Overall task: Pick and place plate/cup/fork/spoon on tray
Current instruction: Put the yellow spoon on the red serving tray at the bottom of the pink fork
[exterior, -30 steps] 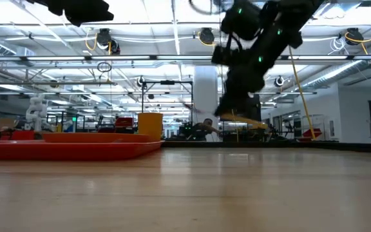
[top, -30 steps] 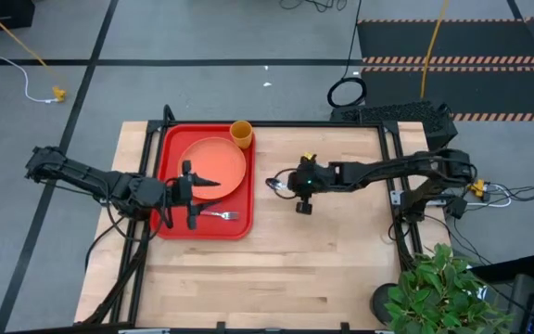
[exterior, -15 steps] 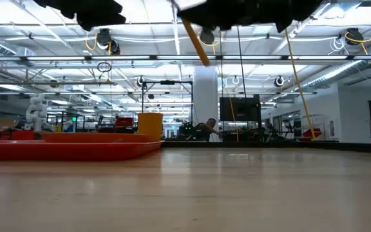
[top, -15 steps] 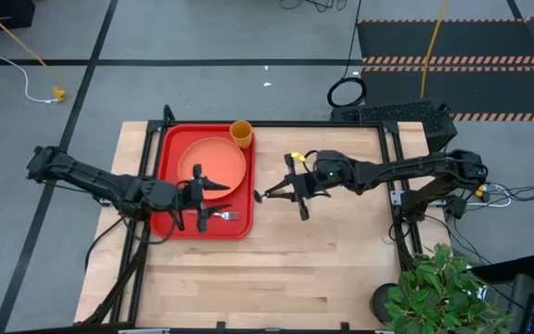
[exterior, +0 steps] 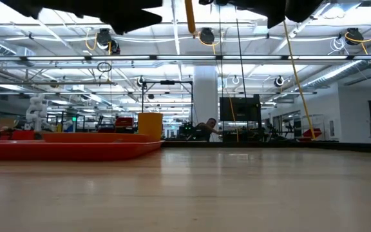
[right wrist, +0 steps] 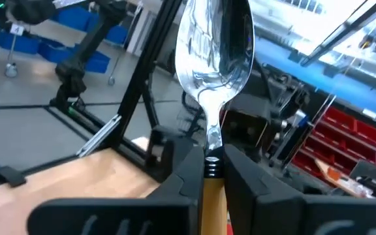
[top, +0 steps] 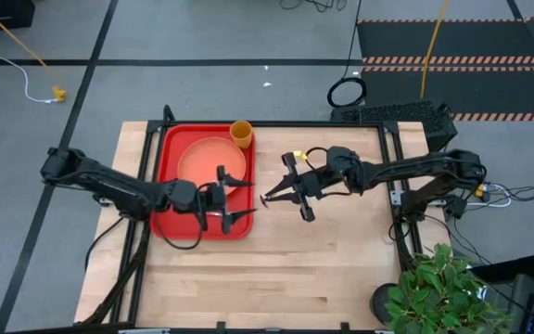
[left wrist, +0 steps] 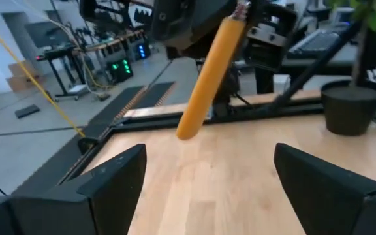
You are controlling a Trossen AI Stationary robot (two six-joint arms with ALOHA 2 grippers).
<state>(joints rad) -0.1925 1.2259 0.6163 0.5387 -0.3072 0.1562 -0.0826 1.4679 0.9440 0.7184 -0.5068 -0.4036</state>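
The red tray (top: 168,176) lies at the table's left, with the salmon-orange plate (top: 211,158) on it and the orange-yellow cup (top: 241,134) at its far right corner. My right gripper (top: 282,194) is shut on the spoon (top: 269,198), high above the table just right of the tray. My left gripper (top: 233,197) is open and empty over the tray's near right part, its fingers pointing at the spoon. In the left wrist view the spoon's orange handle (left wrist: 207,78) hangs beyond the open gripper (left wrist: 204,189). The fork is hidden under my left gripper. My right gripper pinches the spoon between its two fingers at the top of the orange handle (right wrist: 213,189), just below the metal neck. The silver bowl (right wrist: 215,46) stands out past the fingertips. The handle (exterior: 189,16) hangs down below the hold, and the spoon is lifted clear of the table.
Bare wooden tabletop (top: 276,278) lies right of and nearer than the tray. A potted plant (top: 438,292) stands at the table's near right corner. Black frame rails run along the table's edges.
My right gripper has risen from just above the table with the spoon and turned, so the spoon went from low and near level to high with its handle hanging down. My left gripper has moved across the tray toward the table's right, toward the spoon, staying open.
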